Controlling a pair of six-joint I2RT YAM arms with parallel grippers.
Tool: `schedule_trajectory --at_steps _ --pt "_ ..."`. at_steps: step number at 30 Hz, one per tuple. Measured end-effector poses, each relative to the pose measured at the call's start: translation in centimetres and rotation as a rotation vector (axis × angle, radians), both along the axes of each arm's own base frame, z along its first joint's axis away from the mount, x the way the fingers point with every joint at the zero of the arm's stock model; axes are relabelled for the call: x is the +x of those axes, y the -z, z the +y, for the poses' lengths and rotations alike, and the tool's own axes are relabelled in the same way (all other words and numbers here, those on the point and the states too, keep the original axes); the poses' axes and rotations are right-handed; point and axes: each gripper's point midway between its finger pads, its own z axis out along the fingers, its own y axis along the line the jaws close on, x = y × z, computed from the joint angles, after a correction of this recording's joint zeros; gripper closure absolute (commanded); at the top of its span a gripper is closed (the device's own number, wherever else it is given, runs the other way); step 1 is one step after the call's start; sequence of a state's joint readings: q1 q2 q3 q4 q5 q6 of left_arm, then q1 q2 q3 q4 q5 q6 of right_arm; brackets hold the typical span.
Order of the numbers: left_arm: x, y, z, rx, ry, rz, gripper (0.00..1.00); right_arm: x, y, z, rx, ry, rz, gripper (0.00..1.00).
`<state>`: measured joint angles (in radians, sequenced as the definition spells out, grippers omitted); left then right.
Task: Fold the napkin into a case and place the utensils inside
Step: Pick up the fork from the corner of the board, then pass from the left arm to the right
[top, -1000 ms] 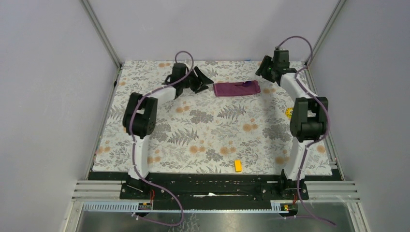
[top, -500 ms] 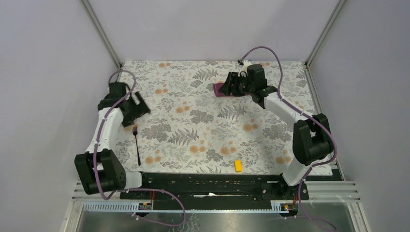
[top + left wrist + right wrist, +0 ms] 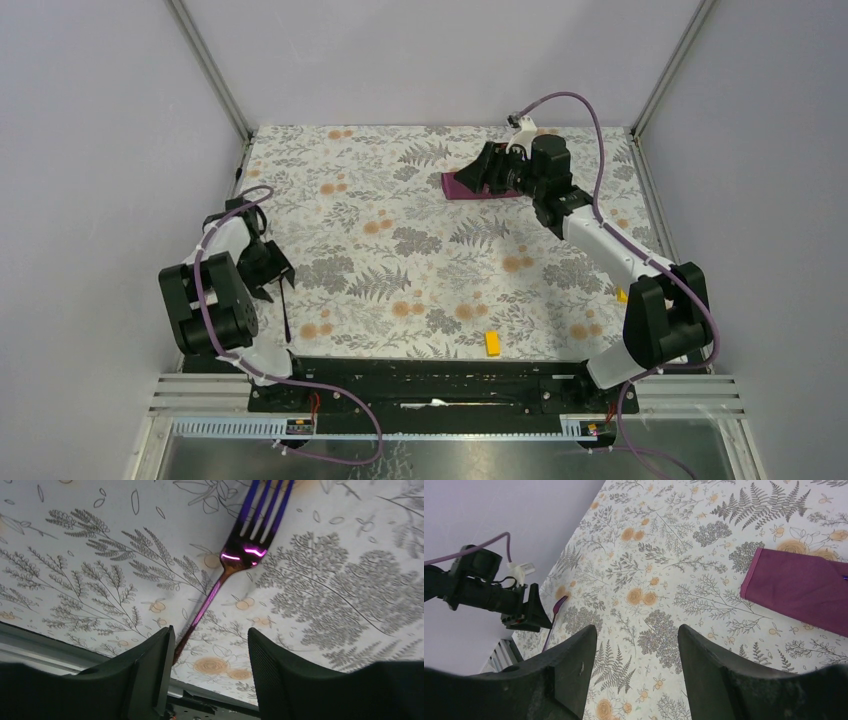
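The left gripper [image 3: 209, 635] stands with its fingers apart, straddling the handle of the fork [image 3: 250, 545] near its head. The handle lies close to one finger; contact cannot be confirmed. The right gripper [image 3: 636, 630] also stands with its fingers apart, nothing between them.

The floral table cover [image 3: 430, 270] runs from the case [image 3: 460, 187] to the near rail, with a wide bare stretch in between. The case lies flat close to the cover's far edge.

The right arm [image 3: 600, 240] is stretched out diagonally from its base to the case, its gripper above the case's right part and hiding it. The left arm [image 3: 215, 300] is folded back on itself, well apart from the case, on the near-left side.

The fork lies flat near the cover's left edge, well apart from the case. A yellow block [image 3: 492, 343] sits by the near edge, well apart from the case.
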<state>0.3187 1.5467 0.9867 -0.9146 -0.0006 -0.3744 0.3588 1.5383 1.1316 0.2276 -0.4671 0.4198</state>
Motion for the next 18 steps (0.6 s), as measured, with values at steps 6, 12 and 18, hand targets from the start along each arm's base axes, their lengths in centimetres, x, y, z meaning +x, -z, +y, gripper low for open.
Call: schedule_trajectory --at_steps 6,12,18 --pt "0.1 1.9 0.5 0.01 0.002 0.053 0.64 0.0 -0.4 0.0 0.008 0.001 -0.022 0.32" --pt "0.6 3.4 0.5 0.003 0.021 0.071 0.81 0.0 -0.2 0.0 0.005 0.003 -0.019 0.29" --pt "1.1 3.5 -0.7 0.004 0.099 0.062 1.0 0.3 1.0 -0.3 -0.031 0.008 -0.012 0.25"
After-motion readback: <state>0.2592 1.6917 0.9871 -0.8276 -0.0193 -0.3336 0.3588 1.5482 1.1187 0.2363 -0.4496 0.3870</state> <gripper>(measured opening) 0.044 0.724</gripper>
